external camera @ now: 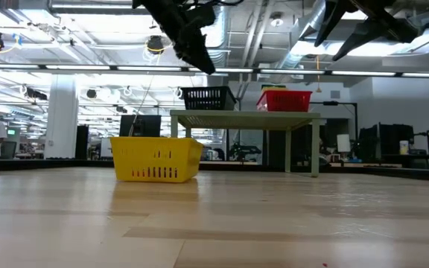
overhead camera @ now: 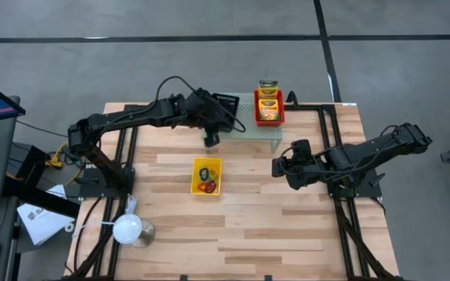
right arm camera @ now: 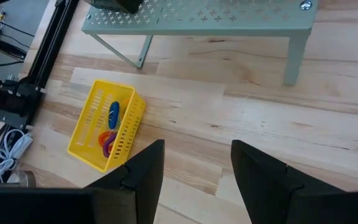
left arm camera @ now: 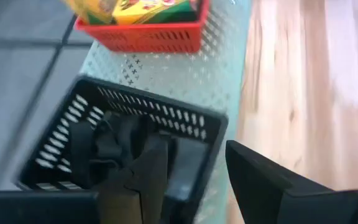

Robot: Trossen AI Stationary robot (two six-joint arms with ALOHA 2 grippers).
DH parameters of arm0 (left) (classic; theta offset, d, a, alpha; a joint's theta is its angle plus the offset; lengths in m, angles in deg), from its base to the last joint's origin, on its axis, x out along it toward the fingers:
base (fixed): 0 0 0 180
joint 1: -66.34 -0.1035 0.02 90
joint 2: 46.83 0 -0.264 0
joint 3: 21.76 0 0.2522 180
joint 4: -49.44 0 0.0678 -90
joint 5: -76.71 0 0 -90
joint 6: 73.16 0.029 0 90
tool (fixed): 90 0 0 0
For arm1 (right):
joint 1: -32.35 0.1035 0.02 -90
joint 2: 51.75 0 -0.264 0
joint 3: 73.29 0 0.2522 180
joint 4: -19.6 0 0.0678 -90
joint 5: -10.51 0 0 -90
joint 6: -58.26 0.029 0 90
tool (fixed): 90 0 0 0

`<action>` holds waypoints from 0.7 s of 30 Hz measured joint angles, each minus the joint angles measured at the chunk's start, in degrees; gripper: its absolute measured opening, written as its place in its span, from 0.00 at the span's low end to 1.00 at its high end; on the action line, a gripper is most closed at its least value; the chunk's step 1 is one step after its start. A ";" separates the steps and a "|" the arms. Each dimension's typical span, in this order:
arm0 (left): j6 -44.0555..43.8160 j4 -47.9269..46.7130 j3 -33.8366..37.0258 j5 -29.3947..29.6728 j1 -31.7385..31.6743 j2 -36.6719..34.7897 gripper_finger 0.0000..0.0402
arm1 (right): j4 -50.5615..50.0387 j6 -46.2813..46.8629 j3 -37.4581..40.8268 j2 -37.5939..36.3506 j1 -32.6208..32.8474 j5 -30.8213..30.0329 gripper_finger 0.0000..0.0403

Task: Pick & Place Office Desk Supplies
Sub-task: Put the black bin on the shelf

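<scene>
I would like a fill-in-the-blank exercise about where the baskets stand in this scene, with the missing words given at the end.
1. The yellow basket with the coloured ring bands stands on the ____.
2. The red basket on the pale green mesh shelf holds ____ boxes.
3. The left gripper hangs, open, over the ____ basket on the shelf.
4. The right gripper, open, holds ____.

Missing words: table; crayon; black; nothing

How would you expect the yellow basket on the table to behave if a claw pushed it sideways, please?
The yellow basket looks like thin slotted plastic, so probably light and likely to slide on the smooth wooden table. The loose coloured bands inside may shift.
</scene>
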 joint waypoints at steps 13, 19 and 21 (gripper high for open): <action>-29.20 10.17 0.02 9.07 5.80 2.77 0.54 | -1.33 0.03 0.00 -0.02 -0.06 -0.04 0.45; -30.06 12.27 -0.04 13.61 4.77 4.52 0.58 | -1.18 -1.28 0.00 -0.01 -1.15 0.13 0.45; -31.51 11.51 -0.04 13.85 4.03 5.43 0.58 | -1.17 -1.38 0.00 -0.02 -1.44 0.25 0.45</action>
